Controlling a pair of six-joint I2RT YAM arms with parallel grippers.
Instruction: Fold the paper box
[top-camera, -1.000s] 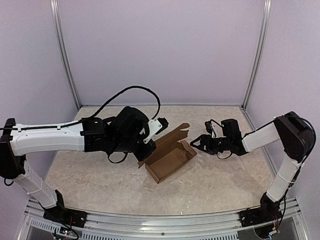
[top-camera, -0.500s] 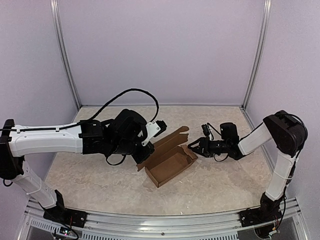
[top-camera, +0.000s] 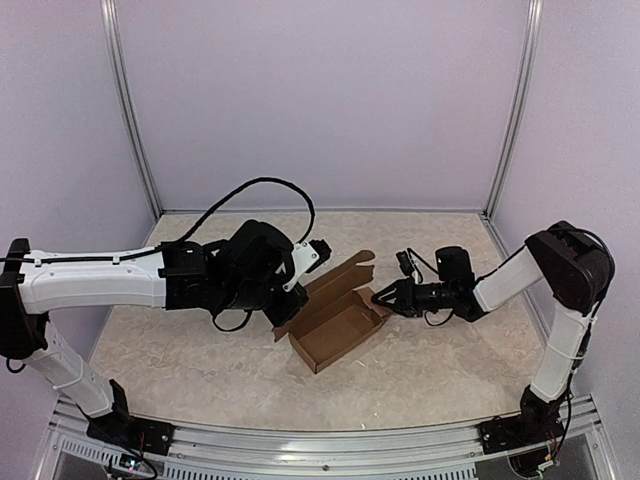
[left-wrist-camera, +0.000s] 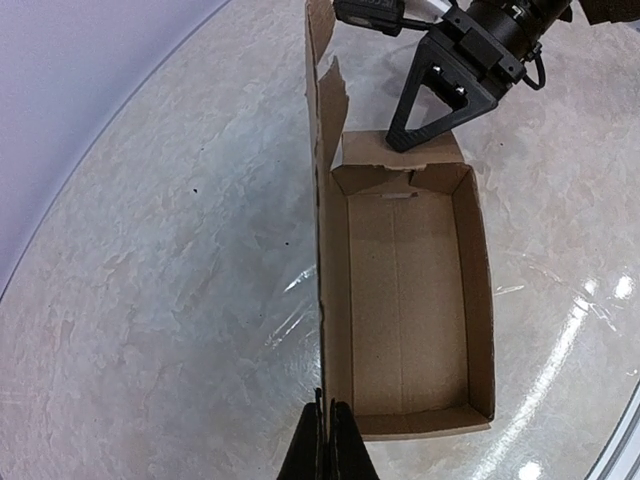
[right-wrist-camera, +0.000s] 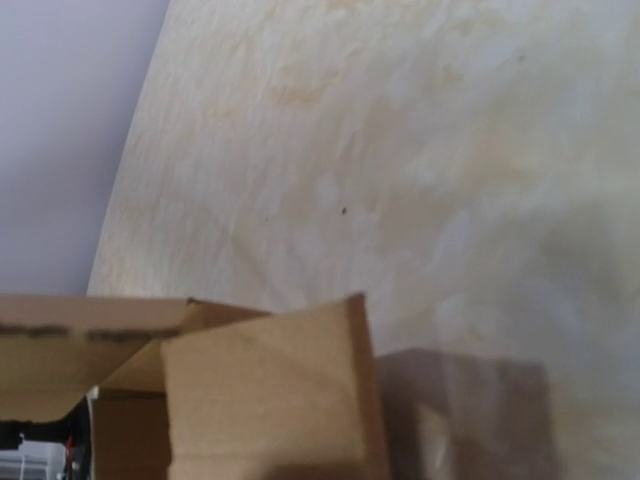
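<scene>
At the left wrist view's bottom edge, our left gripper (left-wrist-camera: 325, 448) is pinching shut on the long wall of the paper box (left-wrist-camera: 405, 300), which is lying open at centre frame. Above it, our right gripper (left-wrist-camera: 402, 136) is sitting just beside the end flap (left-wrist-camera: 395, 152); we cannot tell how its jaws stand. We are judging this the end-flap step, and the next move is calling for pressing that flap inward. Beyond, the marbled table (top-camera: 200, 370) and lilac walls (top-camera: 320, 100) are framing everything.

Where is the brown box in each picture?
Top external: the paper box sits open in the middle of the picture.
Left wrist: it fills the middle, seen from above.
Right wrist: only a flap shows, at the bottom left.
Shared landmark: the marbled beige table.
</scene>
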